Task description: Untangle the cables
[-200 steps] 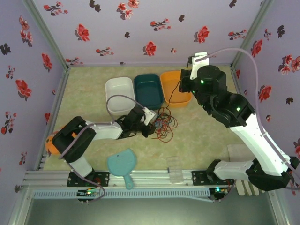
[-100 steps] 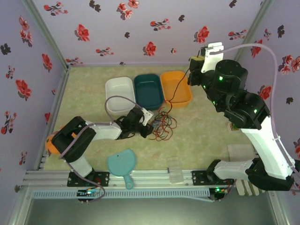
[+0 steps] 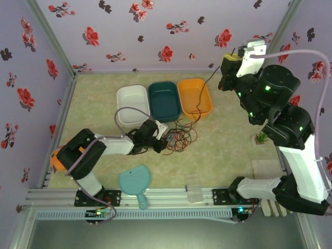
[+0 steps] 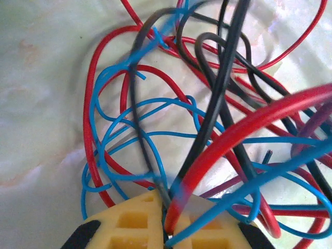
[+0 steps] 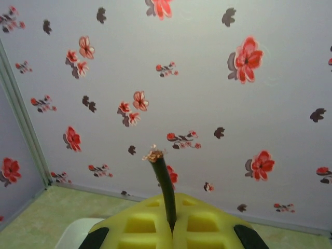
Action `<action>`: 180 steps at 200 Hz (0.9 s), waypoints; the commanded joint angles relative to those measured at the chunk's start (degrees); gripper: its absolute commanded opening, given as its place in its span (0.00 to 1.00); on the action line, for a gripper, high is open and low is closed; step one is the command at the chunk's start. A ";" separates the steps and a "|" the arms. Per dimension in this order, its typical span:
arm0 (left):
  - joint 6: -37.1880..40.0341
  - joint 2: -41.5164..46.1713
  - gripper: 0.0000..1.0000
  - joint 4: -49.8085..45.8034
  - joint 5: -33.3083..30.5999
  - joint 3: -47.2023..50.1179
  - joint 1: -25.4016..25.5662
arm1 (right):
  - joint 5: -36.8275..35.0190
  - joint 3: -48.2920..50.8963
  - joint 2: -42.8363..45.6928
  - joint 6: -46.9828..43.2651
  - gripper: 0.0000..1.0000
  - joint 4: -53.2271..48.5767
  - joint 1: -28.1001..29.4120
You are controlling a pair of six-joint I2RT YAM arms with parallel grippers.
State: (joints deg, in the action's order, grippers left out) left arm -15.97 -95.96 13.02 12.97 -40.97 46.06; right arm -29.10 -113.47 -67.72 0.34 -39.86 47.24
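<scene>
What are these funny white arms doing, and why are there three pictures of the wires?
They are two robot arms, each ending in a two-finger gripper. The wide picture looks down from above; the other two come from small cameras on the wrists. On the table lie a tangle of cables, red, blue and black, a white tub, a teal tub, an orange tub and a blue paddle. The left gripper is shut on the tangle, low down. The right gripper, up high, pinches the end of one black cable.

The cables [image 3: 179, 139] lie on the table [image 3: 223, 150] before three bins [image 3: 165, 101]
</scene>
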 commanded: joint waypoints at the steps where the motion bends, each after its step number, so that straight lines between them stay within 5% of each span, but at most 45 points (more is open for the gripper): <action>1: -0.67 -0.33 0.00 -1.82 -1.55 0.89 -0.54 | 2.08 -1.36 1.62 -0.55 0.00 2.68 -0.21; 64: -0.73 2.97 0.00 -2.65 -1.48 1.33 -0.54 | 2.70 2.51 2.22 2.28 0.00 1.53 -0.18; 116: -0.74 9.49 0.12 -4.02 -1.20 1.25 -0.54 | 0.79 5.78 1.59 2.27 0.00 3.18 -0.21; 180: 0.12 13.16 0.15 -7.01 -0.92 0.89 -0.56 | -2.26 2.78 -8.38 -0.36 0.00 4.04 -4.26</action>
State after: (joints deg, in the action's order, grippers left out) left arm -16.16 -84.53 8.05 12.40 -39.90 45.95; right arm -29.82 -108.62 -71.90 1.34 -37.47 45.87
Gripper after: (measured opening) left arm 0.145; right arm 0.062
